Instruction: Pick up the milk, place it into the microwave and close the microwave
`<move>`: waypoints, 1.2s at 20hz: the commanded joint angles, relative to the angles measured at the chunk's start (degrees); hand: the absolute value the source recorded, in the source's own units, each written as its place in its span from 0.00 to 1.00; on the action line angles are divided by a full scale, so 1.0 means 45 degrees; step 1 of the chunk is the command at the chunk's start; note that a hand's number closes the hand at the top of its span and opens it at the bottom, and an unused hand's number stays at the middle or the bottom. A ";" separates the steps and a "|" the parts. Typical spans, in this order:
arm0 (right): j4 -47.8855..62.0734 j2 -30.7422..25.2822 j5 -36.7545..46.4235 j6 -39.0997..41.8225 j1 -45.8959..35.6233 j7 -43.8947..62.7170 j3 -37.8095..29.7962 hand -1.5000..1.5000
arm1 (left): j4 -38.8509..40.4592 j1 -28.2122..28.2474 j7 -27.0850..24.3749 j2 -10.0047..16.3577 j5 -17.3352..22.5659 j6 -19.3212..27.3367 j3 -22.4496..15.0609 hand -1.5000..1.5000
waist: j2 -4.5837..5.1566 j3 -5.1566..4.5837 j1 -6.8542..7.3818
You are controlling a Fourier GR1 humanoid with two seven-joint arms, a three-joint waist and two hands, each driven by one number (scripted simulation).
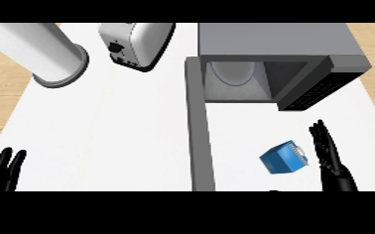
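White counter [110, 129] bears open microwave [278, 39]; milk [282, 159] lies outside, beside right hand [330, 153].

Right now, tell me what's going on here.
The right robot hand is open, fingers straight, just right of the milk and not gripping it. The milk sits on the counter in front of the microwave, whose door is swung open; it is not yet inside. The left robot hand rests open at the lower left edge.
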 commanded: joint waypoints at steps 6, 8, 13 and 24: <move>0.3486 -0.0482 -0.0123 0.0736 -0.1614 -0.1231 -0.1117 0.00 | -0.0461 0.0644 -0.0226 -0.0027 -0.0361 0.0809 -0.1040 0.00 | 0.0003 0.0003 0.0043; 0.3785 0.0037 0.0407 0.0334 -0.1315 -0.1600 -0.0642 0.00 | -0.0904 0.0637 0.0432 -0.0027 0.0246 0.0002 -0.0376 0.00 | 0.0002 0.0002 0.0026; 0.5954 -0.0800 0.0042 0.0767 -0.2895 -0.2190 -0.1904 0.00 | 0.0232 0.0696 -0.0813 -0.0027 -0.0162 -0.0146 -0.0374 0.00 | 0.0006 0.0002 0.0059; 0.9768 -0.0858 0.0256 0.2064 -0.4073 -0.4009 -0.1802 0.00 | 0.1104 -0.0312 -0.0601 -0.0007 -0.0151 -0.0294 0.0405 0.00 | 0.0015 0.0002 0.0017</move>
